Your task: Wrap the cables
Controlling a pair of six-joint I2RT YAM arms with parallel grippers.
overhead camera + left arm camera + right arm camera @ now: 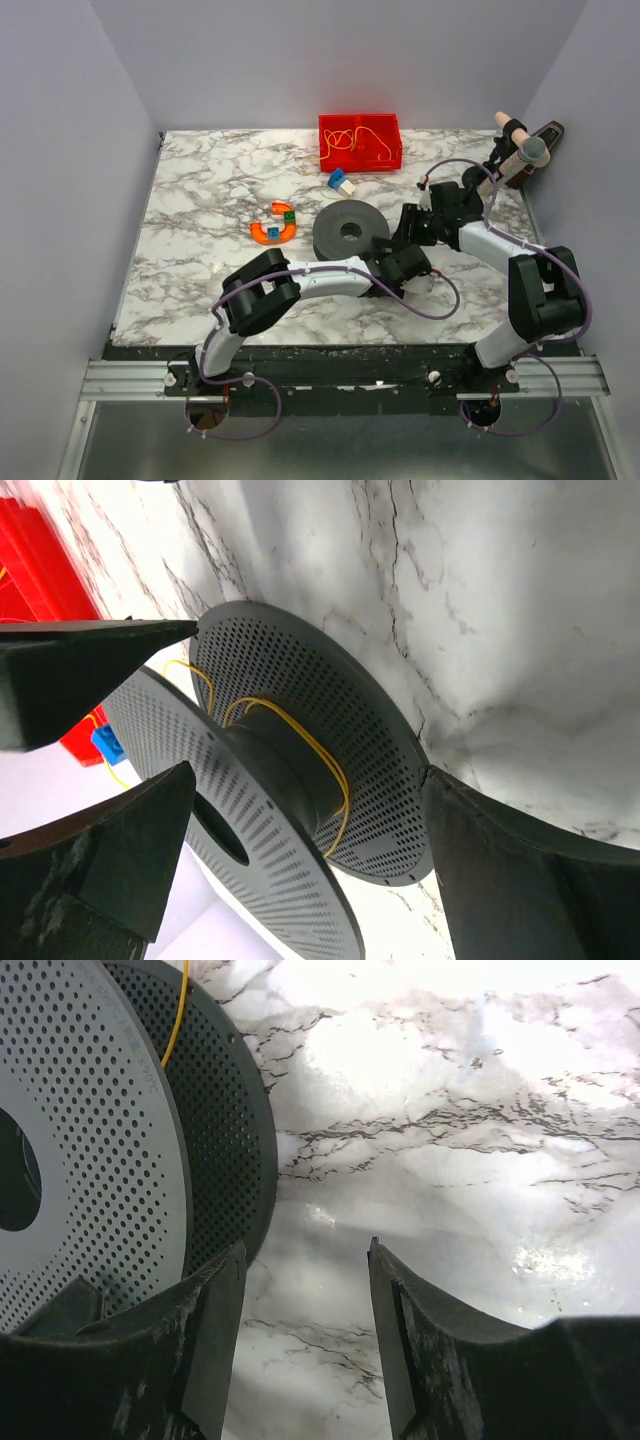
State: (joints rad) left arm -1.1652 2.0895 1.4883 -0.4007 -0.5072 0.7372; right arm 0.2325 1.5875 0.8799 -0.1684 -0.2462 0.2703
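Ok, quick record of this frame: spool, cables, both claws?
spool: dark, perforated, flat on the table
cable: yellow, thin, looped round the spool's hub
bin: red, far edge
loose cables: yellow, tangled in the bin
left claw: open, empty, facing the spool's edge
right claw: open, empty, beside the spool

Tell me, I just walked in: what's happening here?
A gray perforated spool lies on the marble table, yellow cable looped round its hub. The left hand is open astride the spool; the right hand, open and empty, sits beside its rim. More cable lies in the red bin.
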